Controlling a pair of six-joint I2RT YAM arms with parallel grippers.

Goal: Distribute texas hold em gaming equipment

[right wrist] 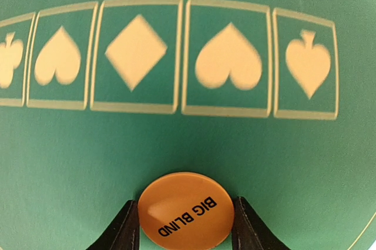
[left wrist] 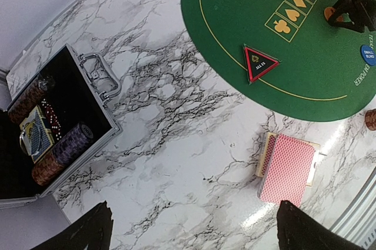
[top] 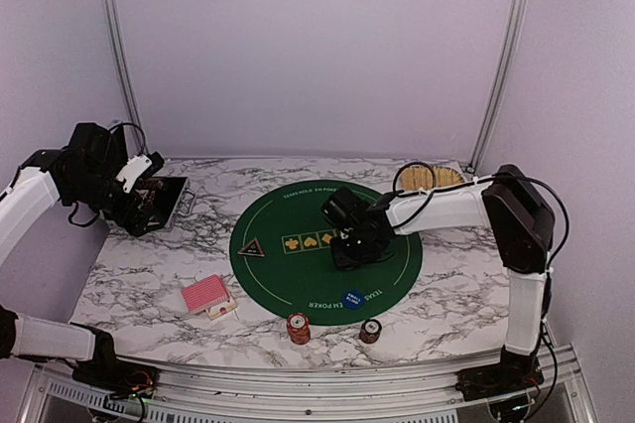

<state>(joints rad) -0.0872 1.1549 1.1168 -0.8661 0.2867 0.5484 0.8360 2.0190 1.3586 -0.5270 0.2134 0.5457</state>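
pale lilac walls (top: 317,46) behind and on both sides, plain. two aluminium posts (top: 119,56) rise at back corners. tabletop (top: 139,264) white marble pattern, grey veins, glossy, soft glare near front edge. metal rail (top: 298,385) along near edge. light even, diffuse.

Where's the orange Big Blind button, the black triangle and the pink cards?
orange Big Blind button (right wrist: 187,213), right wrist view, middle of its top face.
black triangle marker (left wrist: 259,63), left wrist view, its centre label.
red-pink-backed cards (left wrist: 288,168), left wrist view, top card's back.
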